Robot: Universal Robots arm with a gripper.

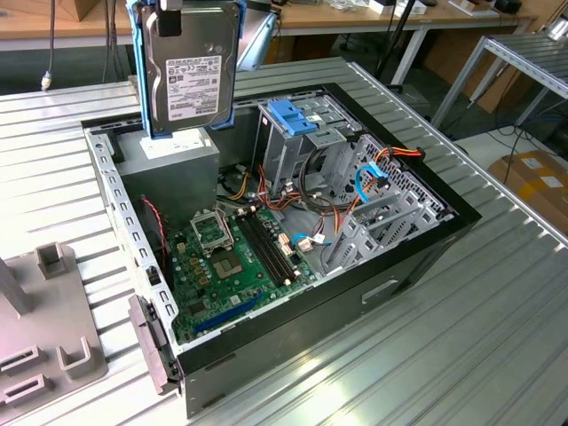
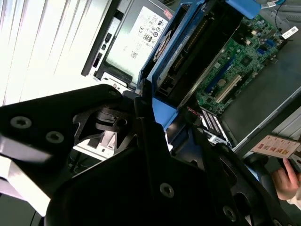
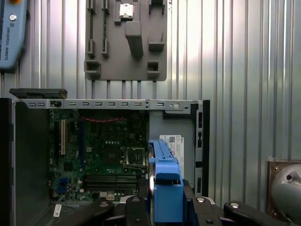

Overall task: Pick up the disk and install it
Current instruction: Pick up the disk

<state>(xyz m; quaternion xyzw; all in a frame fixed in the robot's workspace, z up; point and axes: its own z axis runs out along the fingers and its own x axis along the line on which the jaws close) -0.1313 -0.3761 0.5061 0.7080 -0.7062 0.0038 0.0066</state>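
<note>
My gripper [image 3: 165,195] is closed on the disk [image 1: 191,71]. In the first wrist view my two black fingers [image 3: 142,193] press on either side of its bright blue carrier [image 3: 164,165], with no gap left. I hold the disk upright in the air, clear of the table [image 1: 461,355]. It hangs over the end of the open computer case [image 1: 417,257] at the exterior view's left, above the grey power supply box [image 1: 173,160].

The disk's white label [image 1: 188,82] faces the exterior camera, packed with small black print and barcodes. The power supply box has a white sticker [image 2: 138,40], which in the second wrist view shows rows of round marks and fine lines of text.

Inside the case lie the green circuit board [image 1: 235,257] and a grey drive cage [image 1: 293,120] with a blue cap. A grey fixture plate [image 3: 126,42] sits on the table beside the case. In the second wrist view a hand [image 2: 288,181] shows near a printed card [image 2: 275,146].
</note>
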